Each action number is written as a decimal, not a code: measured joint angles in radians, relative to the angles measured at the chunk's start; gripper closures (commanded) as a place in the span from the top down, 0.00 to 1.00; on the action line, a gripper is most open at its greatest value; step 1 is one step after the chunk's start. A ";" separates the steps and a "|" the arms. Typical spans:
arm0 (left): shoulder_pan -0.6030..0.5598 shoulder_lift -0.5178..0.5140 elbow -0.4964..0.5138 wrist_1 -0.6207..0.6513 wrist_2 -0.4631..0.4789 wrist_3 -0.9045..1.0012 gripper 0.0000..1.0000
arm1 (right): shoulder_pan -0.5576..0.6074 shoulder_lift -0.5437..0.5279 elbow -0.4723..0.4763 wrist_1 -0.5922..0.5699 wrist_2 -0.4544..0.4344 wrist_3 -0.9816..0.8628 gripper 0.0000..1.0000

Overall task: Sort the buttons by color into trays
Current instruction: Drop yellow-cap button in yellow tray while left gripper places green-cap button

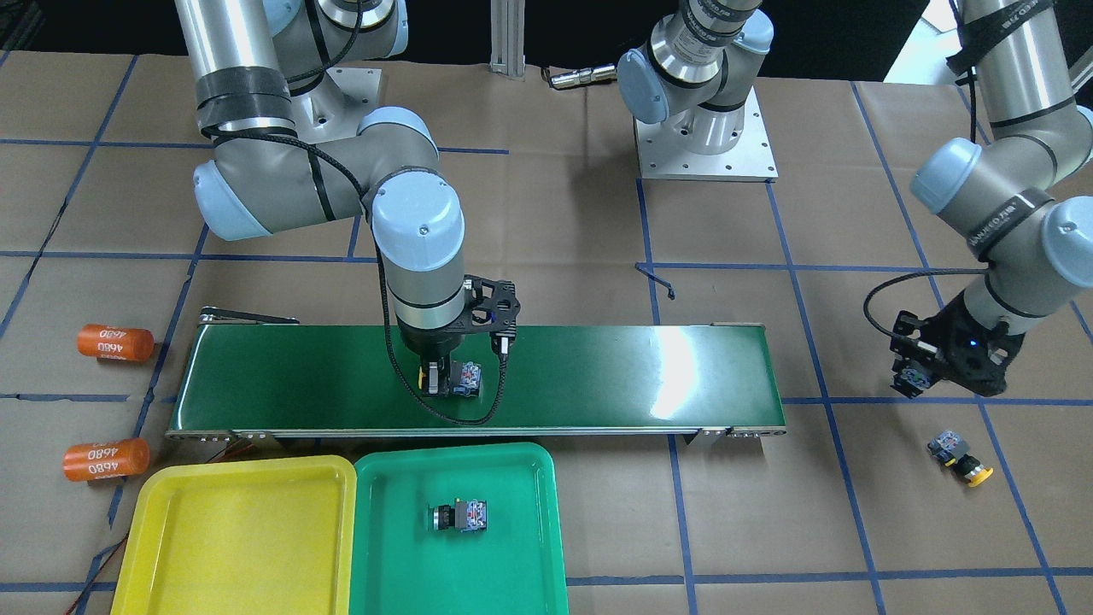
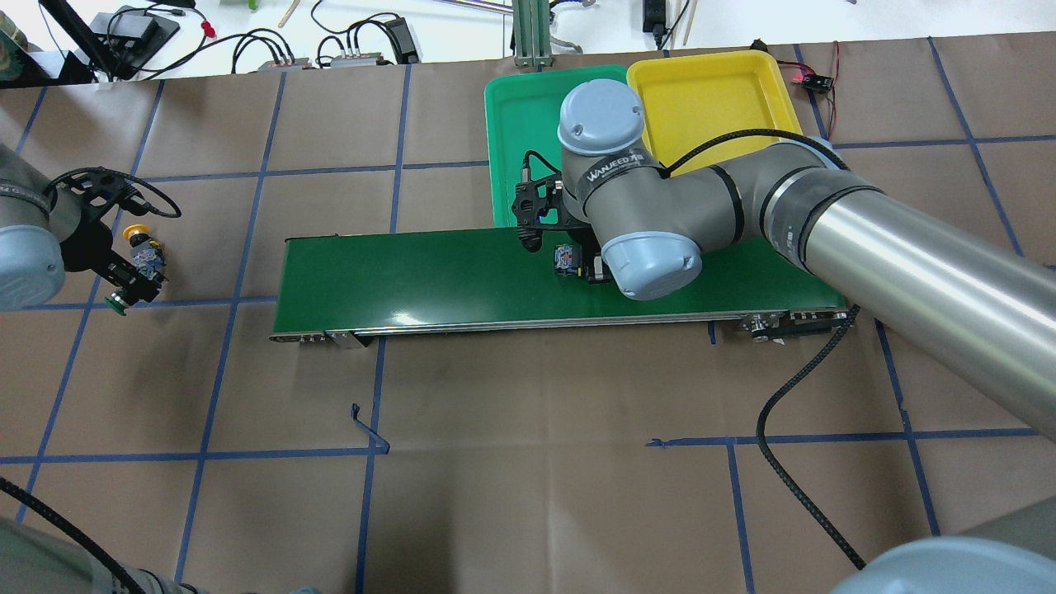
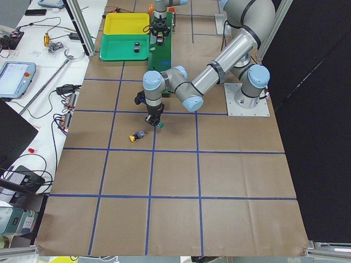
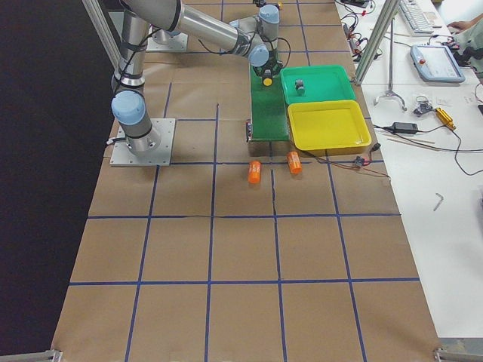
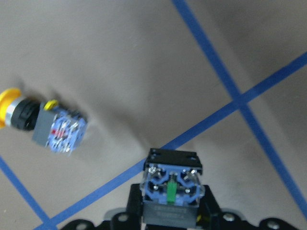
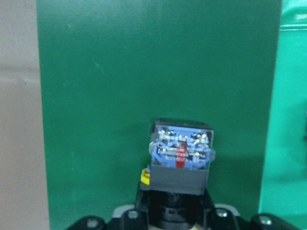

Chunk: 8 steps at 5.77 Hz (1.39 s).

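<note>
From across the table, the green tray (image 1: 529, 478) holds one sorted button (image 1: 461, 516) lying on its side. Its cap is hard to read against the plastic. No button shows in the yellow tray (image 1: 162, 512), which sits right beside it. The right gripper (image 1: 444, 377) is low over the conveyor belt (image 1: 598, 376), fingers clamped on the belt button (image 1: 465, 376). Off the belt's far end the left gripper (image 1: 912, 380) hangs over the paper, near a loose yellow button (image 1: 961, 454).

From overhead, the left gripper is clenched on a green button (image 2: 118, 304); its green cap pokes out below the fingers.

The left side view shows that green cap clear of the paper, with the loose yellow button lying beside it and apart.

From the right side, a yellow cap shows under the right gripper.

The left wrist camera has the green button's terminal block gripped up close.

The right wrist camera shows the belt button, which has a yellow tab. I cannot tell whether it touches the belt.

By my reckoning one button of four is sorted, two are in hand and one waits.
</note>
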 measured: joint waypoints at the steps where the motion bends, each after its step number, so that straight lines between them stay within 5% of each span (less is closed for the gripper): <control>1: -0.103 0.054 -0.012 -0.050 0.002 0.029 0.00 | -0.051 -0.035 -0.004 0.006 -0.006 -0.074 0.21; 4: -0.412 0.050 -0.013 -0.070 0.002 0.261 0.03 | -0.261 -0.023 -0.099 -0.014 0.003 -0.381 0.23; 5: -0.449 0.033 -0.014 -0.058 -0.001 0.348 0.36 | -0.297 0.047 -0.180 -0.033 0.003 -0.454 0.33; 6: -0.461 0.016 -0.016 -0.046 -0.005 0.387 0.98 | -0.328 0.127 -0.237 -0.067 0.005 -0.503 0.77; 7: -0.465 0.005 -0.016 -0.039 -0.005 0.395 0.98 | -0.351 0.187 -0.258 -0.093 0.007 -0.527 1.00; 8: -0.461 0.012 -0.010 -0.036 -0.001 0.397 0.98 | -0.362 0.215 -0.263 -0.100 0.007 -0.531 1.00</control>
